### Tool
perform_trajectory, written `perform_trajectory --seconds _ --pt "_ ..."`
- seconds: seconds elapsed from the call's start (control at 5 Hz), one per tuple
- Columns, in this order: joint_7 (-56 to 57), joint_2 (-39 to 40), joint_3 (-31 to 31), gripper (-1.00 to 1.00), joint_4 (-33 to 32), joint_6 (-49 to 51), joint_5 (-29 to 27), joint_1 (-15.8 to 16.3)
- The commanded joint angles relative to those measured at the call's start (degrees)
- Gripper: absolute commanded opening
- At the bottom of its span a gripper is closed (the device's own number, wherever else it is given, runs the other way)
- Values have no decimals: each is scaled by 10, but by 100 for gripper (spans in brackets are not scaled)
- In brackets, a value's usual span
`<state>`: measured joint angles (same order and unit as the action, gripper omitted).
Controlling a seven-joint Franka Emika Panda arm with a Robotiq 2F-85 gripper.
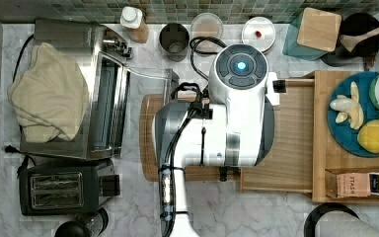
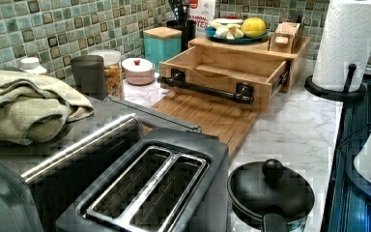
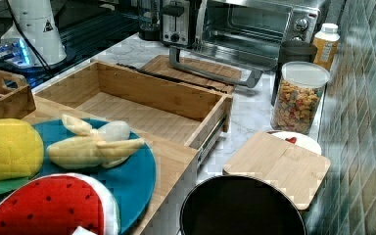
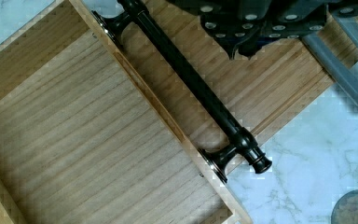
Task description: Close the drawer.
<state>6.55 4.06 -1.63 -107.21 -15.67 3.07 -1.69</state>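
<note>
The drawer (image 1: 286, 133) is a shallow light-wood tray pulled well out of its wooden cabinet, and it is empty (image 2: 222, 67) (image 3: 142, 112) (image 4: 74, 140). A black bar handle (image 4: 191, 88) (image 2: 203, 89) runs across its front. My white arm (image 1: 237, 69) hangs over the drawer's front end in the top view and hides the hand below it. In the wrist view my gripper (image 4: 242, 49) is shut on nothing. It hovers above the darker cutting board (image 4: 270, 79) (image 1: 148, 138), just outside the handle and apart from it.
A toaster oven (image 1: 103, 113) with its door (image 3: 210, 73) dropped open lies beyond the cutting board. A toaster (image 1: 64, 187), jars (image 3: 298, 98), a paper towel roll (image 2: 348, 43) and a black pot (image 2: 270, 193) stand around. A blue fruit plate (image 1: 360, 118) tops the cabinet.
</note>
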Motion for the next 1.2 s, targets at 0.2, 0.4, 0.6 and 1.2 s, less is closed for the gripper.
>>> perform_trajectory --seconds 0.2,0.4,0.6,1.2 --pt "0 0 0 -100 -1 0 1 -1" --pt "93 -3 20 -100 -24 -17 26 19" --pt "134 -14 40 -100 -53 -39 36 33" --pt "91 21 60 -100 -120 -137 119 48"
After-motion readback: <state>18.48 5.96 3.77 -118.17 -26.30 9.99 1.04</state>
